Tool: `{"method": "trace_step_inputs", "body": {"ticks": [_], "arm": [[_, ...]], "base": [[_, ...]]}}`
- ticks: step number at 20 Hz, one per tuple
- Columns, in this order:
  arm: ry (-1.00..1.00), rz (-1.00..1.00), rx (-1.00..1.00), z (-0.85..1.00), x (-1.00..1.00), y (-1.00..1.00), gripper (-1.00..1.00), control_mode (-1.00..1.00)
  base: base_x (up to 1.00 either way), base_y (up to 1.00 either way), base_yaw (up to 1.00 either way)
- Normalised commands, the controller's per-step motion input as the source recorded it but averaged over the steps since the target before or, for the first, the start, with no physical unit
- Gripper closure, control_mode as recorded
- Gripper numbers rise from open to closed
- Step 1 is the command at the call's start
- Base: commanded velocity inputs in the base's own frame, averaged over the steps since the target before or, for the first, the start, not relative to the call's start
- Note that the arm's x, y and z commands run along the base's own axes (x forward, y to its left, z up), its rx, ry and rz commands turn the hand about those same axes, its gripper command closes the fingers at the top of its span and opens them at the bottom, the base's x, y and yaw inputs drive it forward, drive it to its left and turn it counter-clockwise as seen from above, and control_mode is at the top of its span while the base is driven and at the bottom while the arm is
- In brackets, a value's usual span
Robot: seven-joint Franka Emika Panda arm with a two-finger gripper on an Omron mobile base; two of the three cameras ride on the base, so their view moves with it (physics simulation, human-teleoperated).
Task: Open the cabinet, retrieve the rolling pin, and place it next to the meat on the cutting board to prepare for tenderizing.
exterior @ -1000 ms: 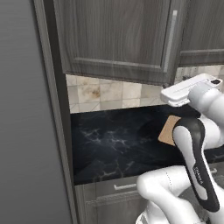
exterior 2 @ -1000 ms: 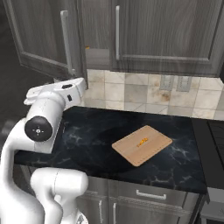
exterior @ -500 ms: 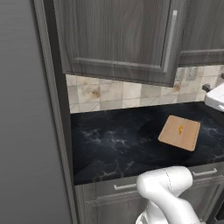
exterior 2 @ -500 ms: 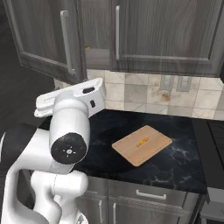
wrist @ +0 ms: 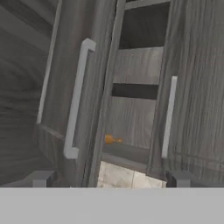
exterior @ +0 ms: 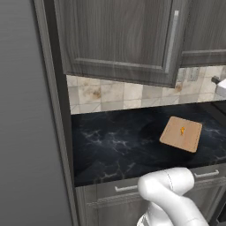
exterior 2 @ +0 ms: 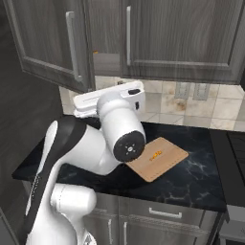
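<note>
Hand view: rolling pin (wrist: 109, 139) inside cabinet (wrist: 135, 92)

Black marbled stone countertop (exterior: 114, 141) carrying a flat light tan wooden cutting board (exterior: 181, 133), set at an angle right of the countertop's centre; a small orange piece (exterior 2: 155, 154) lies on the board. An orange-brown wooden rolling pin (wrist: 110, 139) rests on the dark grey cabinet's (wrist: 140, 87) floor.

Both base views look forward and down from opposite sides, sharing the cutting board (exterior: 181, 133) and cabinet (exterior 2: 143, 36); the hand view faces that cabinet close up.
</note>
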Motion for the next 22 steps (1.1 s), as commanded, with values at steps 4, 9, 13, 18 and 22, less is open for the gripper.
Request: {"method": "trace_step_inputs", "body": {"ticks": [4, 9, 13, 18, 22], "arm": [[0.0, 0.15, 0.07, -0.09, 0.53, -0.38, -1.0, -1.0], [0.0, 0.23, 0.02, -0.24, 0.29, -0.07, -1.0, -1.0], [0.0, 0.29, 0.0, -0.3, 0.38, 0.0, -1.0, -1.0], [0.0, 0.28, 0.0, -0.2, 0.3, 0.0, -1.0, -1.0], [-0.03, 0.2, 0.0, -0.08, 0.17, 0.0, -1.0, -1.0]], "base": [[0.0, 0.0, 0.0], [0.0, 0.0, 0.0], [0.0, 0.0, 0.0], [0.0, 0.0, 0.0], [0.0, 0.0, 0.0]]}}
